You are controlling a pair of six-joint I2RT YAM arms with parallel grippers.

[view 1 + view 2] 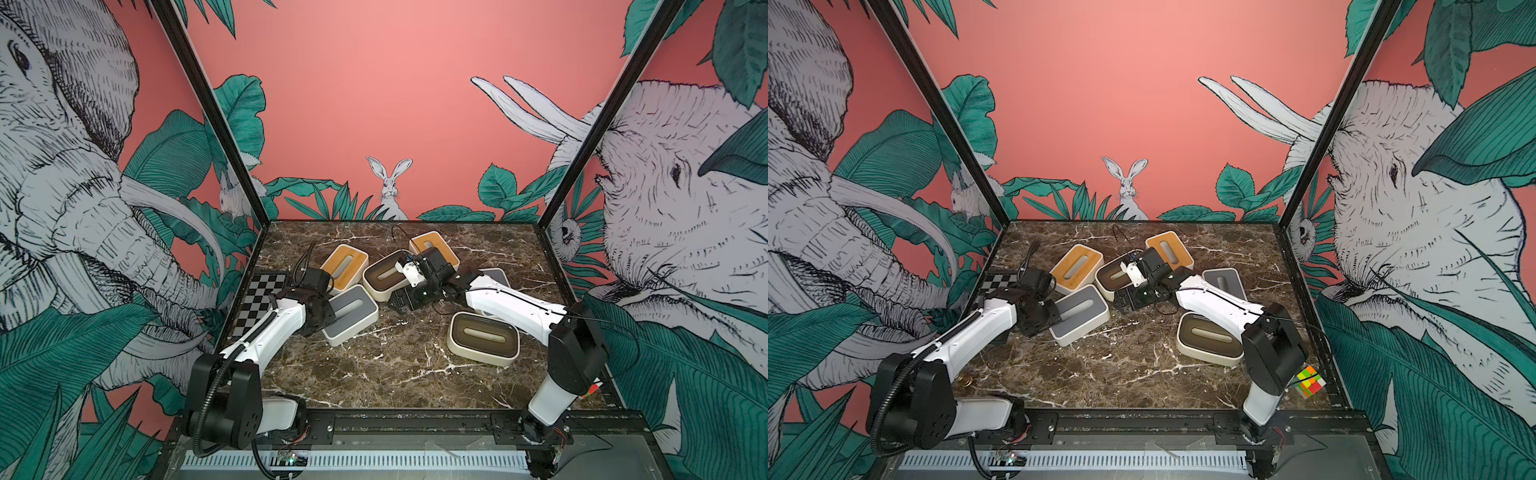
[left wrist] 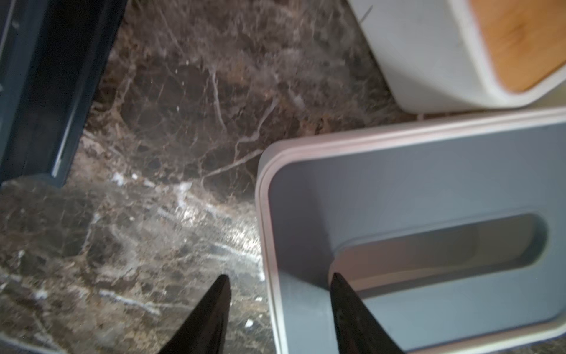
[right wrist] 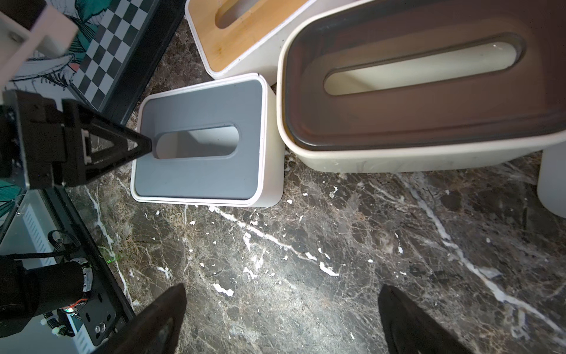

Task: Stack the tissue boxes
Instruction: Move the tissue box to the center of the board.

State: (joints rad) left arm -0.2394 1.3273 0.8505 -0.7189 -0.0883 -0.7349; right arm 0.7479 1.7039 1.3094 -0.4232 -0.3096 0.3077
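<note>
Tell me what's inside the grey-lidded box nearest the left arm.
Through the slot of the grey-lidded box, only pale inner walls show; the lid hides the rest.

A robot test cell in a lab is shown: a marble-patterned tabletop is boxed in by black frame posts and wall panels printed with jungle animals. Two robot arms are mounted on a slotted rail at the front edge, and a checkerboard is laid flat at the table's side.
</note>
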